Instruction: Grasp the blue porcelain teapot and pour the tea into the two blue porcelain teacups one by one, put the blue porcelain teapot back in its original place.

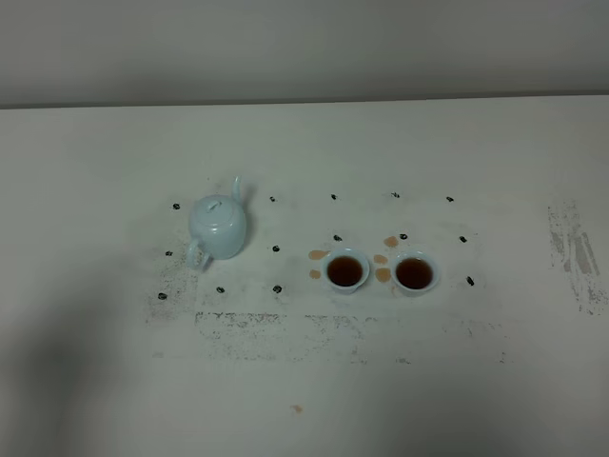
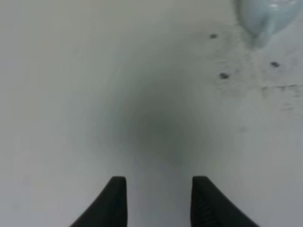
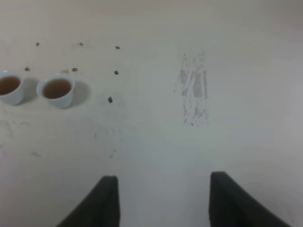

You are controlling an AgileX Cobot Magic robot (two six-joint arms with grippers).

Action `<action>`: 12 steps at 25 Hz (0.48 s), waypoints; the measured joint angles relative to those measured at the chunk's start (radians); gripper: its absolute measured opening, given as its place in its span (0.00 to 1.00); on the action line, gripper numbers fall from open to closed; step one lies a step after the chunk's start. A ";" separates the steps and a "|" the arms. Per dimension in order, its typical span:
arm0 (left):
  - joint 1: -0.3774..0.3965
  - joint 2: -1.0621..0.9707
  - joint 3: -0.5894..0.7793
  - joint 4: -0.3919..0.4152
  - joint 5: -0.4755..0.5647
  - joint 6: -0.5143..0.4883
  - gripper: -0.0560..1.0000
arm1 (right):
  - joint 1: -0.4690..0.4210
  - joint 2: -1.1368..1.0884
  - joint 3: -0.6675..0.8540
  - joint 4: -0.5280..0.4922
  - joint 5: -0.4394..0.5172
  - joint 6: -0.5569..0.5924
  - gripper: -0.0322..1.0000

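**Both cups filled, teapot down: clear the arms without disturbing anything**

Exterior high view. I see the round pale sky-blue glazed porcelain teapot [image 1: 219, 227] standing upright on the white scuffed table [image 1: 95, 171], left of centre, lid on, slim spout pointing toward the far wall, loop handle toward the near left. The two small pale-blue flared porcelain teacups sit side by side, well apart from the pot: the left teacup [image 1: 345, 270] and the right teacup [image 1: 415, 273] both hold dark tea. Tan tea spills [image 1: 383, 267] lie between and beside them. No arm shows here. I judge pouring and set-down done; what remains is a clean retreat.

Left wrist view. The left gripper [image 2: 158, 201] hangs over bare table, dark fingers parted, nothing between them. Released. Only the teapot's lower edge shows at the frame's corner, well apart from the fingertips. My advice to myself: lift straight up and back away on the handle side, no sweep past the handle or spout, which could nudge the pot off its marks.

Right wrist view. The right gripper [image 3: 163, 198] is spread wide and empty above the table, near a grey scuff patch [image 3: 193, 92]. Both cups sit well away. I would hold this arm off the cups; full to near the rim, a light bump spills them.
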 joint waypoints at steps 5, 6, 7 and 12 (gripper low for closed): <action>0.137 -0.199 0.068 -0.081 0.054 0.011 0.35 | 0.000 0.000 0.000 0.000 0.000 0.000 0.43; 0.143 -0.234 0.080 -0.099 0.059 0.021 0.35 | 0.000 0.000 0.000 0.000 0.000 0.000 0.43; 0.144 -0.266 0.097 -0.112 0.064 0.036 0.35 | 0.000 0.000 0.000 0.000 0.000 0.000 0.43; 0.141 -0.366 0.141 -0.223 0.105 0.154 0.35 | 0.000 0.000 0.000 0.000 0.000 0.000 0.43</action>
